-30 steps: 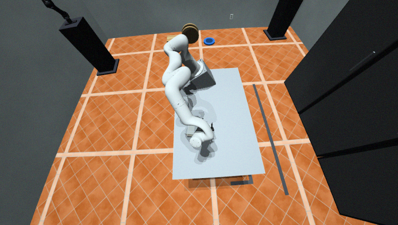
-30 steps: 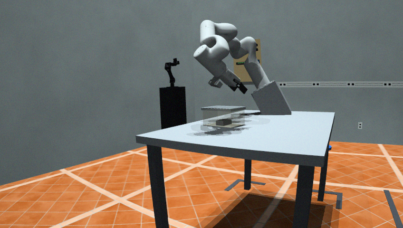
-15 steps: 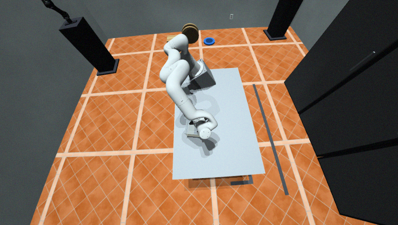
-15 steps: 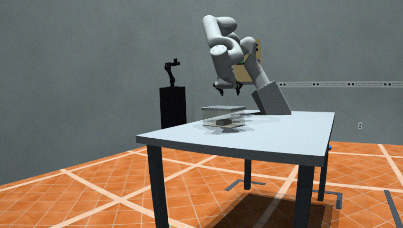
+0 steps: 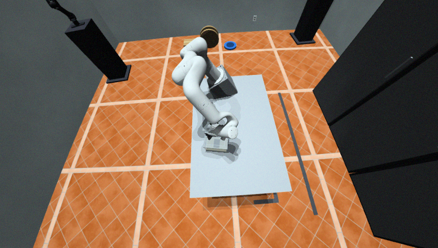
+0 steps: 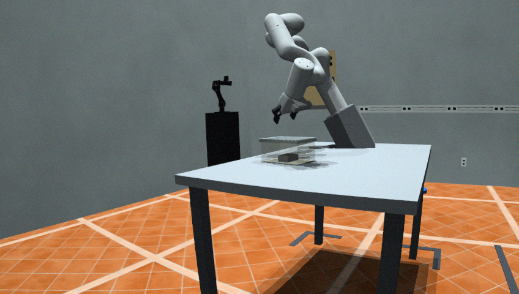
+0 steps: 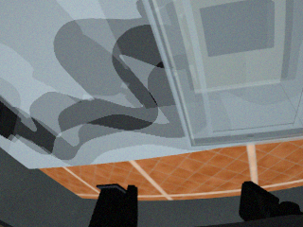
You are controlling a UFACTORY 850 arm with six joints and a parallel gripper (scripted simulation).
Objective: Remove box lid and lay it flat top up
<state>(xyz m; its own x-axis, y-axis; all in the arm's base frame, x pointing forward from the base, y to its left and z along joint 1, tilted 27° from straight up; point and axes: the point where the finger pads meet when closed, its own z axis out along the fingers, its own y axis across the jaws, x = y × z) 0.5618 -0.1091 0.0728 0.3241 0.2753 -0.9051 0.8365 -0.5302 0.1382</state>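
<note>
A see-through box (image 6: 287, 150) stands on the grey table near its left edge, with a flat grey lid (image 6: 287, 139) resting on top and a small dark block (image 6: 287, 157) inside. The box also shows in the overhead view (image 5: 216, 143) and in the wrist view (image 7: 237, 44). My gripper (image 6: 283, 113) hangs open and empty well above the lid, over its left part, apart from it. In the wrist view the two dark fingers stand wide apart at the bottom edge.
The arm's base block (image 6: 349, 127) sits at the table's far end behind the box. A black pedestal with a camera (image 6: 222, 136) stands on the floor beyond the table's left edge. Tall black cabinets (image 5: 384, 101) stand to the right.
</note>
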